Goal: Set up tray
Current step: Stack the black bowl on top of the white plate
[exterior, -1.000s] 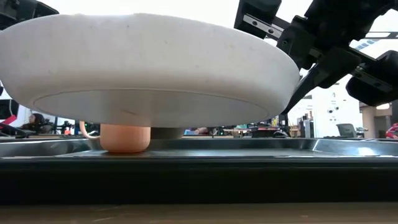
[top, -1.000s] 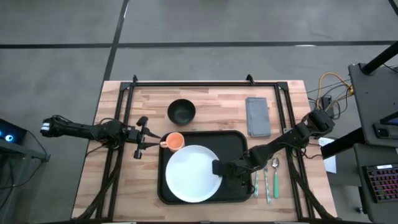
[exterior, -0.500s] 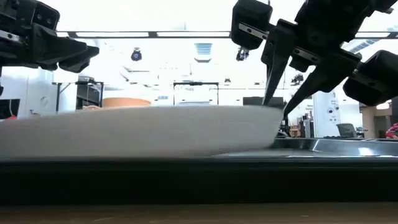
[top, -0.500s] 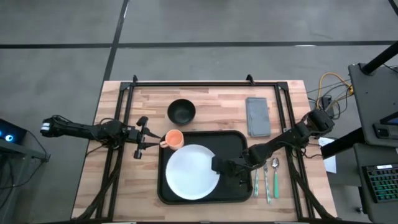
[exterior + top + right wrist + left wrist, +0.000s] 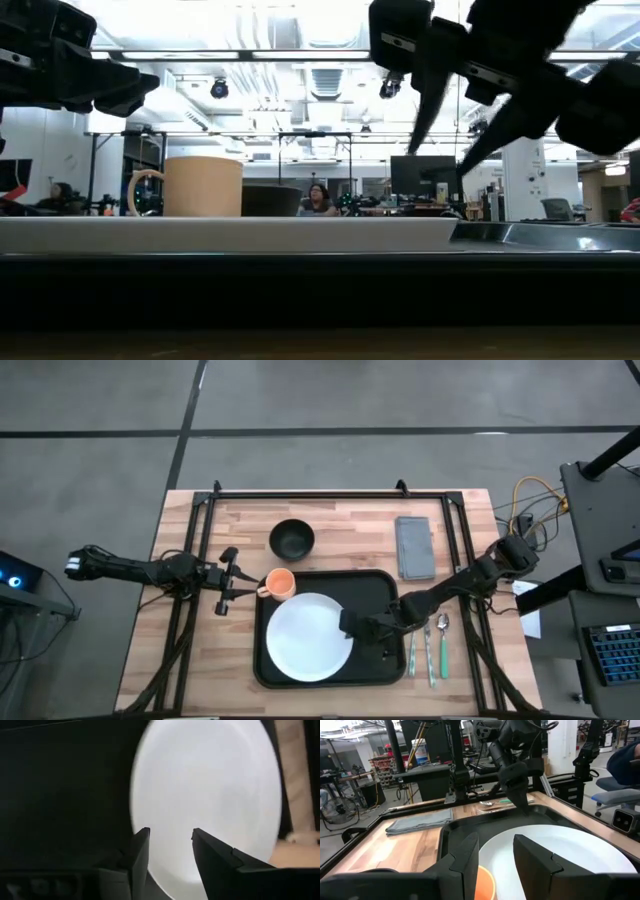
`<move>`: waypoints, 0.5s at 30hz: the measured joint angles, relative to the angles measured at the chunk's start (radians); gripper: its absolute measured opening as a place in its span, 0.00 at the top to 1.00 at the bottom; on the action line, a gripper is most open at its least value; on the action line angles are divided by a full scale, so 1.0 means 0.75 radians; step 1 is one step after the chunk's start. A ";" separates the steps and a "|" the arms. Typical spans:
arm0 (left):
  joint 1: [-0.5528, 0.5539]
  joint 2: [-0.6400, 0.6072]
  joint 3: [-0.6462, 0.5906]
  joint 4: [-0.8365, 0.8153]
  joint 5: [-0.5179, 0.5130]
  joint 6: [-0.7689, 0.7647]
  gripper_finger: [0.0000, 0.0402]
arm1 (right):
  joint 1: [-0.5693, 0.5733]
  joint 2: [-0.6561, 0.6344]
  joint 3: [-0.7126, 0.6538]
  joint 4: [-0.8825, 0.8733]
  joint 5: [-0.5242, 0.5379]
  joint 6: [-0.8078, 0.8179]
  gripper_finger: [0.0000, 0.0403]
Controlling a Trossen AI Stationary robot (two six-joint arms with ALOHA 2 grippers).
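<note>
The round white plate (image 5: 308, 637) lies flat in the large black rimmed tray (image 5: 375, 590) at the table's near middle — the right gripper (image 5: 347, 625), fingers spread at its edge, should lift straight clear. Farther off, the left gripper (image 5: 228, 582), fingers parted, waits beside the orange cup (image 5: 281, 586).

Bright ceiling lights (image 5: 330, 78) wash the low view, leaving the arms above the tray (image 5: 540, 235) as dark silhouettes. In the right wrist view the plate (image 5: 210, 795) glares white and blurred. The high view is evenly lit, with soft shadows.

white plate (image 5: 309, 637) lowered flat onto tray (image 5: 375, 593), right gripper (image 5: 347, 626) released it
</note>
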 joint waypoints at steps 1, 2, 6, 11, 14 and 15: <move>0.000 0.000 0.000 0.000 0.000 0.000 0.74 | 0.000 0.000 0.009 -0.002 0.027 0.032 0.65; 0.000 0.000 0.000 0.000 0.000 0.000 0.74 | 0.000 -0.001 0.017 -0.004 0.063 0.070 0.65; 0.000 0.000 0.000 0.000 0.000 0.000 0.74 | -0.006 -0.003 0.058 -0.017 0.223 0.235 0.65; 0.000 0.000 0.000 0.000 0.000 0.000 0.74 | -0.014 -0.002 0.111 -0.016 0.258 0.428 0.67; 0.000 0.000 0.000 0.000 0.000 0.000 0.74 | -0.028 0.000 0.143 -0.006 0.257 0.547 0.67; 0.000 0.000 0.000 0.000 0.000 0.000 0.74 | -0.039 0.000 0.151 -0.007 0.257 0.582 0.67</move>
